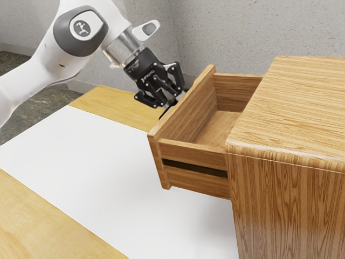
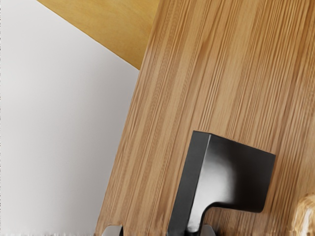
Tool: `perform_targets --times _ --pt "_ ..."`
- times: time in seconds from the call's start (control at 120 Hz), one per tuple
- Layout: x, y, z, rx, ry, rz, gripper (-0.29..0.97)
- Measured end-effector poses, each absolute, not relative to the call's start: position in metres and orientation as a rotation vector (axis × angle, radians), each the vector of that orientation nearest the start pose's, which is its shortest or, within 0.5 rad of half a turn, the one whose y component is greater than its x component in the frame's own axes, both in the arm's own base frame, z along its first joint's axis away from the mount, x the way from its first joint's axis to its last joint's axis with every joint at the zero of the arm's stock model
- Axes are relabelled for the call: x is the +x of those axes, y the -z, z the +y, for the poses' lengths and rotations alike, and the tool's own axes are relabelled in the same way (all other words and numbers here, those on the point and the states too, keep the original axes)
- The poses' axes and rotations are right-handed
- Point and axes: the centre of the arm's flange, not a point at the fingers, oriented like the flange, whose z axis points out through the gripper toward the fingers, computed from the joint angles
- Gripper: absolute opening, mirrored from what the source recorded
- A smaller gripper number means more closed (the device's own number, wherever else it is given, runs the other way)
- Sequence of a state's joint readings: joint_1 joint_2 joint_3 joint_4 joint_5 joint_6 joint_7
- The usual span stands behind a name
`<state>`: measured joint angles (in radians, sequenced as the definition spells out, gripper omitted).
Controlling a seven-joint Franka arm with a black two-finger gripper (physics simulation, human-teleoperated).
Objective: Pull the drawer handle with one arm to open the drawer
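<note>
Item: wooden drawer [image 1: 190, 115], pulled well out of its cabinet [image 1: 291, 183] – the inside floor and back wall are exposed in the exterior view, and the front panel stands clear of the cabinet face. Along the drawer's side wall a dark slot is seen. Handle [image 2: 230, 180]: black, angular, fixed to the outer face of the drawer front [image 2: 211, 73]; in the wrist view it is seen just under the hand, its narrow stem running to the picture's lower edge. Tool [image 1: 168, 103]: black, carried on the white arm [image 1: 48, 65], which enters from the exterior view's left; it is set against the outer side of the drawer front, its lower part hidden behind the panel's top edge. Whether the tool is clenched on the handle or released cannot be told from either view. Surface [image 1: 81, 172]: white across the middle, with bare wood [image 1: 32, 226] along its edges – the same white area [image 2: 54, 137] and wood strip [image 2: 110, 24] are seen beside the drawer front in the wrist view. The cabinet stands at the exterior view's right, on the surface.
</note>
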<state>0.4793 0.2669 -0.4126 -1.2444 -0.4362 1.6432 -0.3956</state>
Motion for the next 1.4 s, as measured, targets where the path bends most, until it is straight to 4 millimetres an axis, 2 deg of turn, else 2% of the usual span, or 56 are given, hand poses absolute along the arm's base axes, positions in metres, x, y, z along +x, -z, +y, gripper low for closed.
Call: perform_targets --times 0.175,0.383,0.533,0.9,1.15,1.2,1.242,1.317,1.333,1.367,1.4 --pt "0.627 -0.658 0.048 2.514 -0.078 0.619 0.11" --pt "0.62 -0.652 0.078 2.515 -0.057 0.676 0.11" --pt "0.613 -0.655 0.1 2.508 -0.066 0.714 0.11" --pt "0.598 -0.659 0.135 2.503 -0.065 0.766 0.12" --pt "0.591 -0.667 0.135 2.513 -0.072 0.755 0.3" --pt "0.586 -0.676 0.136 2.517 -0.085 0.755 0.33" --pt "0.578 -0.69 0.135 2.525 -0.11 0.752 0.35" --pt "0.555 -0.742 0.128 2.56 -0.214 0.722 0.44" --pt "0.546 -0.761 0.124 2.591 -0.262 0.71 0.46" --pt "0.531 -0.793 0.106 2.672 -0.349 0.67 0.49" --pt "0.517 -0.815 0.076 2.767 -0.418 0.613 0.52"
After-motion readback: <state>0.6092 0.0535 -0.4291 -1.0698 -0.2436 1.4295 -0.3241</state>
